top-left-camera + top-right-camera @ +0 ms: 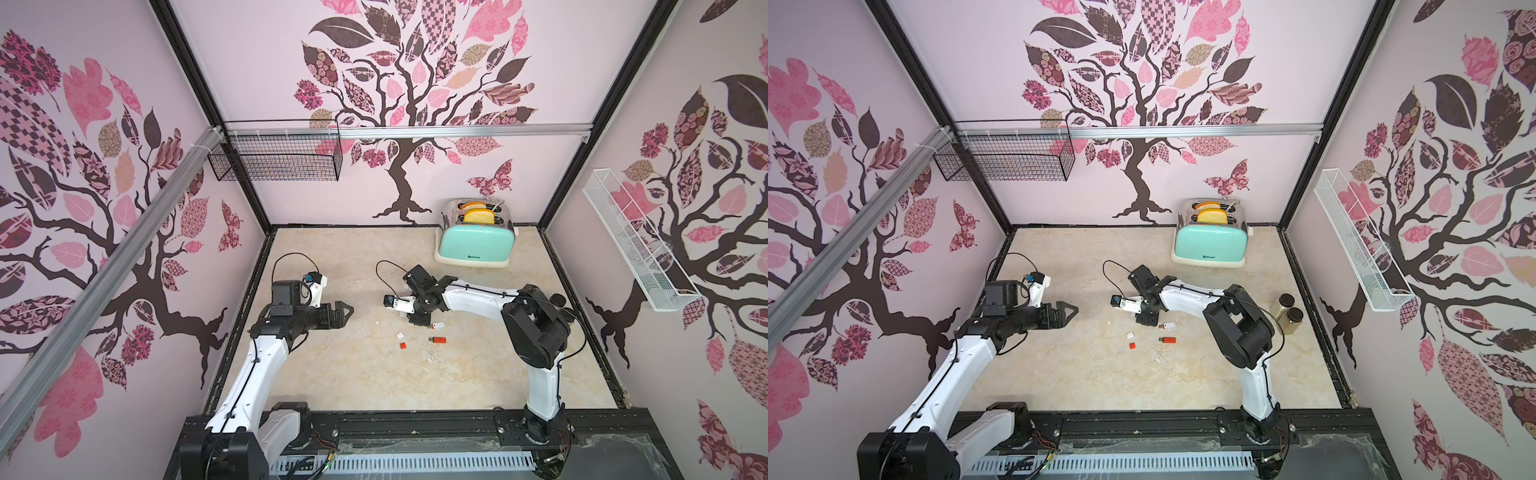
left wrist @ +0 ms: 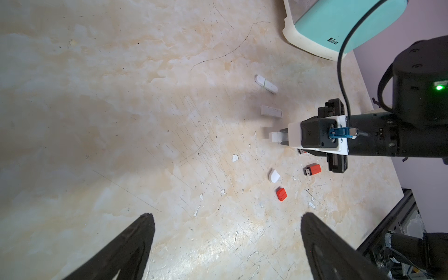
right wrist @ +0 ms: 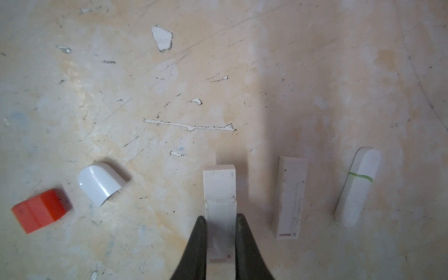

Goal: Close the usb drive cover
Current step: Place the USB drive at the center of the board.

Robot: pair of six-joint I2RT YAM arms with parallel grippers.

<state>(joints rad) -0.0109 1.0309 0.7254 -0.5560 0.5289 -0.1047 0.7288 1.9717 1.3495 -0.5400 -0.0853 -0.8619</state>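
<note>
My right gripper (image 3: pixel 220 217) is shut on a white rectangular usb drive (image 3: pixel 219 184). The drive sticks out past the fingertips, and its cover sits on the far end with a seam showing. In both top views this gripper (image 1: pixel 417 319) points down at the table's middle. A red usb drive (image 2: pixel 314 169) lies on the table with its metal plug bare. A red cover (image 3: pixel 40 211) and a rounded white cover (image 3: pixel 100 183) lie loose near it. My left gripper (image 2: pixel 227 215) hovers open and holds nothing, well to the left (image 1: pixel 347 311).
A second white rectangular drive (image 3: pixel 291 196) and a rounded white drive with a green line (image 3: pixel 358 186) lie beside the held one. A mint toaster (image 1: pixel 476 243) stands at the back. Two dark-lidded jars (image 1: pixel 1289 311) stand behind the right arm. The tabletop is scratched and chipped.
</note>
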